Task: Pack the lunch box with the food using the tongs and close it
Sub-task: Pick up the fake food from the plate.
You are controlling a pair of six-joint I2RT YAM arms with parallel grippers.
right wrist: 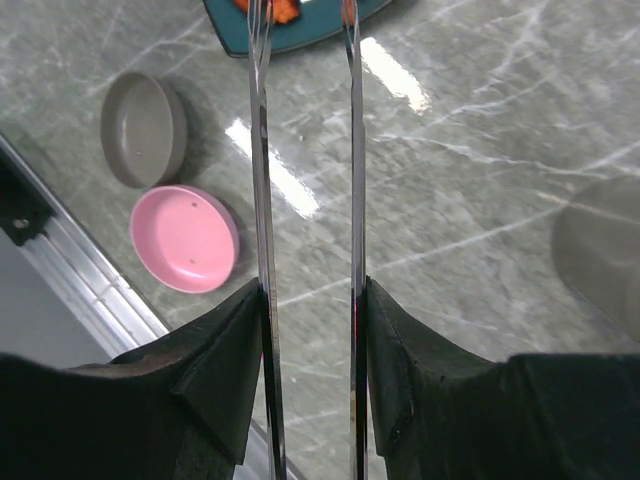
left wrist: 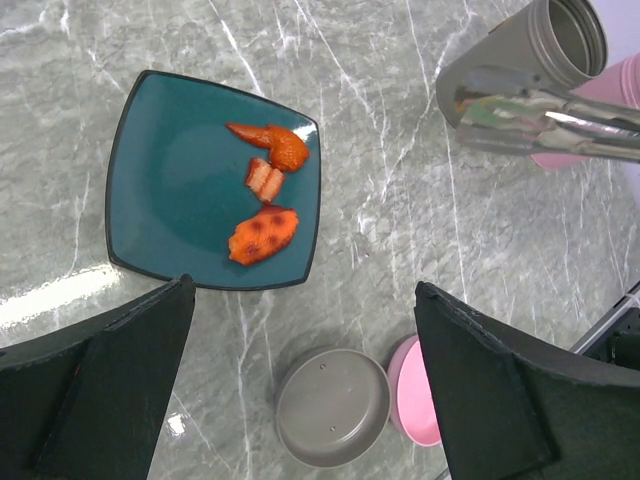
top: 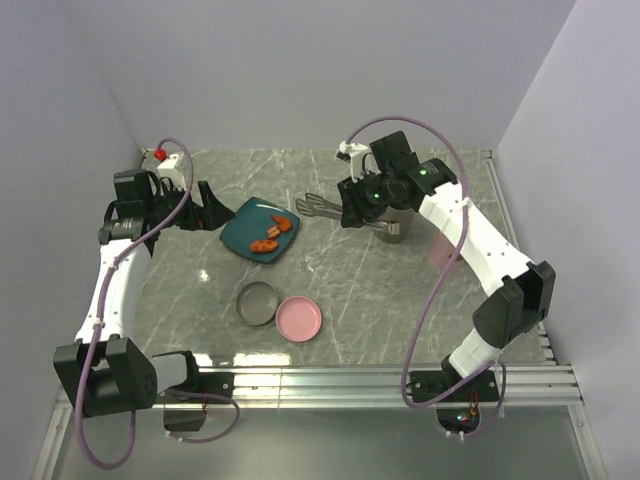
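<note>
Clock directions are taken from the overhead view, with twelve o'clock at the far wall.

**Right gripper** (right wrist: 310, 290): I find its two fingers pressed against the outer faces of the tongs (right wrist: 258, 180), one finger on each slender arm. The jaws stand partly closed and the tongs are clamped between them. The two silver arms run side by side with a gap between them. From the gripper the tongs reach toward nine o'clock. Their tips end near the three o'clock corner of the teal square plate (top: 250, 225). In the right wrist view the arms cross the plate's edge and leave the frame, so I cannot tell how the tips stand.

**Left gripper** (left wrist: 302, 285): the jaws are spread wide with nothing between them. The gripper hangs on the plate's nine o'clock side and faces it.

**Food** (left wrist: 264, 185): three pieces lie on the plate, toward its three o'clock side, in a short row:
- an orange-red wing-shaped piece
- a small pink-and-white streaked piece
- an orange piece with dark spots

**Other items**
- A grey cylindrical container (top: 398, 232) stands on the marble-patterned table (top: 350, 290) at about two o'clock from the table's middle, under the right wrist. The left wrist view shows its mouth uncovered.
- A pink object (left wrist: 610, 95) sits at the container's four o'clock, mostly hidden.
- A grey round dish (top: 257, 303) and a pink round dish (top: 299, 319) lie at the plate's six o'clock, just beside each other. The pink one is at the grey one's four o'clock.
</note>
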